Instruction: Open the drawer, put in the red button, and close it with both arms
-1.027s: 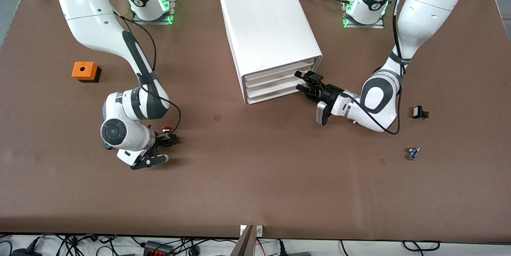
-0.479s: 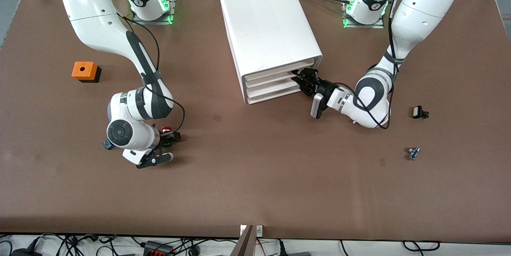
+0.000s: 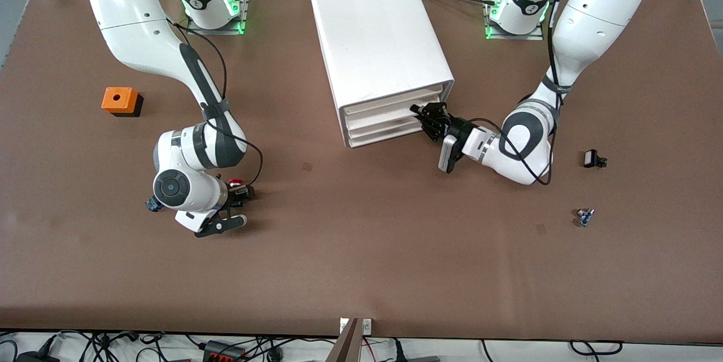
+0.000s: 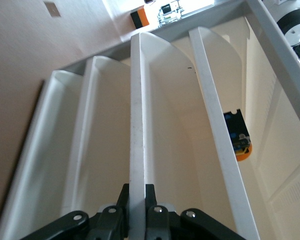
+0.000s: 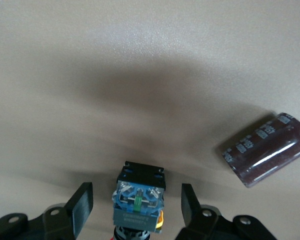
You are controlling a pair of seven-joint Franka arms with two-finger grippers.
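Brown table [image 3: 361, 271], cables [image 3: 237, 348] along its near edge

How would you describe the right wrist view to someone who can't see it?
The right gripper has its jaws open on either side of a small black-and-blue switch, the red button, on the brown table, not yet touching it. A dark cylinder lies beside it.

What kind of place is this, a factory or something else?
Probably a robotics lab, not a factory: two white arms are bolted to a brown table, working with a small drawer cabinet and loose parts like a red button.
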